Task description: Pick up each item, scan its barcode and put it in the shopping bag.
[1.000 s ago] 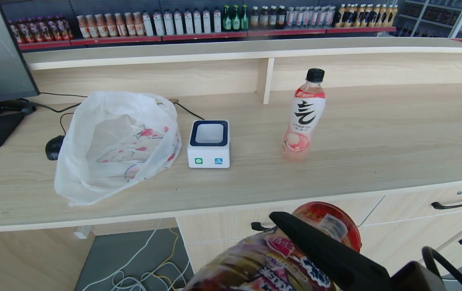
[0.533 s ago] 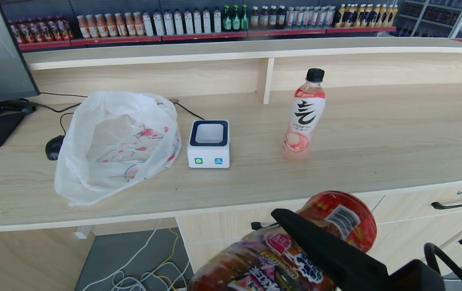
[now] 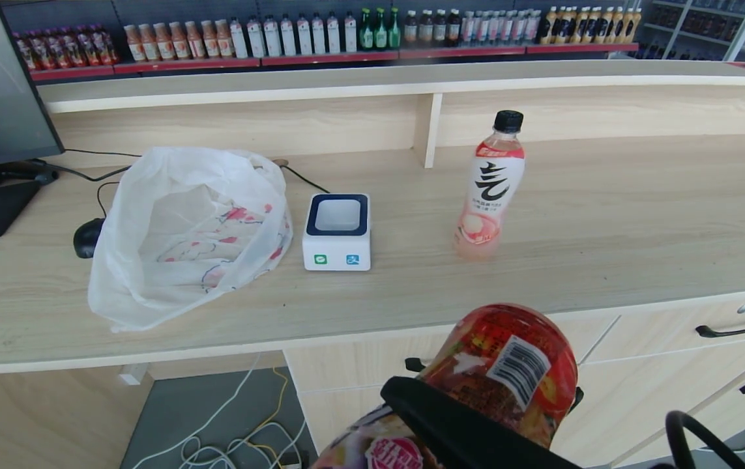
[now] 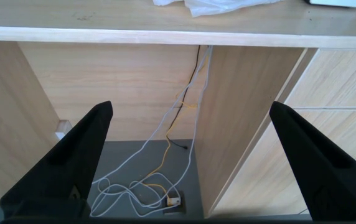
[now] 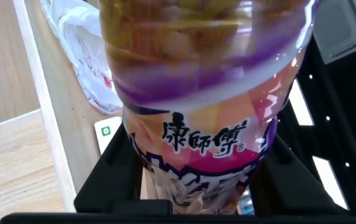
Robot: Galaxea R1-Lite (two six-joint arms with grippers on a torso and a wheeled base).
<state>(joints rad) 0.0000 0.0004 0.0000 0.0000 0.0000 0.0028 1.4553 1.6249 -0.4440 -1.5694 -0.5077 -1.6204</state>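
CHECKOUT COUNTER: A cup of instant noodles [image 3: 509, 345] hangs at the lower centre of the head view, off the front edge of the wooden counter [image 3: 607, 228]. It is clamped in the robot's right gripper [image 3: 483, 394]. The cup lies on its side, with its red end and barcode label [image 3: 523, 363] turned up toward the camera.

One black finger [image 3: 437, 417] crosses the near side of the cup's body, and the other is hidden behind it. The right wrist view has the film-wrapped cup [image 5: 203, 93] filling the space between the two fingers of the right gripper [image 5: 203, 180], which press on opposite sides of its middle.

The cup looks light and thin-walled, and its glossy shrink film is likely slippery. A hard squeeze could dent it and a loose one could let it slide. The mid-body hold across the widest girth seems the soundest.

The white scanner [image 3: 337, 231] sits at mid-frame on the counter with its window facing up, so the label probably needs turning down over it. The open plastic shopping bag [image 3: 183, 234] slumps just left of the scanner. A peach drink bottle [image 3: 491, 185] stands upright to the right, well apart from the cup.

The left gripper [image 4: 196, 155] hangs below the counter edge by loose cables, its fingers spread wide and empty.
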